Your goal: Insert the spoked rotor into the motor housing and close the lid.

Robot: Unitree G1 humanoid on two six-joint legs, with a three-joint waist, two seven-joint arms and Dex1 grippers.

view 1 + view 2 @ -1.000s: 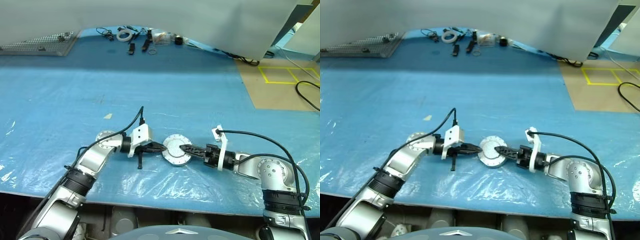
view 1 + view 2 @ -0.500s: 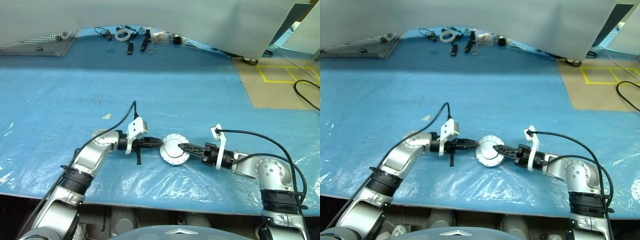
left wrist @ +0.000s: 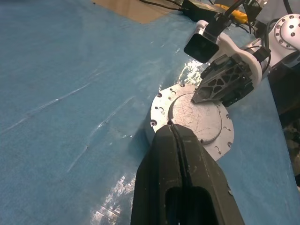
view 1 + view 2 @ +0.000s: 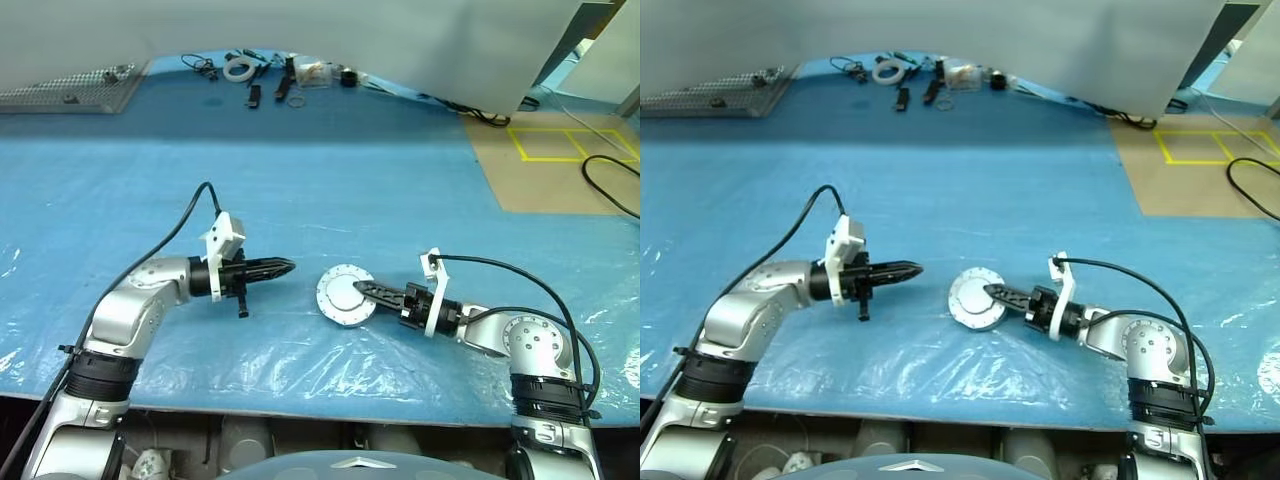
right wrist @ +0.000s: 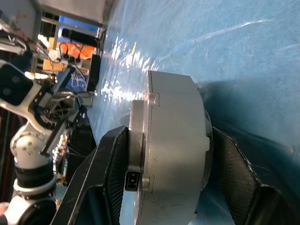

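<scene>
Assembly looks all but finished on the blue plastic-covered counter: nearest the robot, the right claw reaches in from the right and clasps the stacked motor unit, one finger across its top face and the other against its underside, as the right wrist view makes plain. The lid sits flat on the motor housing, plain silver face up with small screw holes around its rim, and the two read as one closed round body held just off the sheet. The spoked rotor is presumably shut inside, though that cannot be confirmed from outside. What is left, by this reckoning, is little more than checking that the lid has seated evenly and letting go.

A little farther out and to the left, the left claw hangs above the counter with its fingers pressed together and nothing between them, tips aimed toward the lid but clearly apart from it, a strip of bare blue sheet between. From the left wrist view the closed fingertips point at the lid's near edge.

At the far edge of the counter lie a roll of tape, some small dark tools and a perforated metal tray, well apart from the work
</scene>
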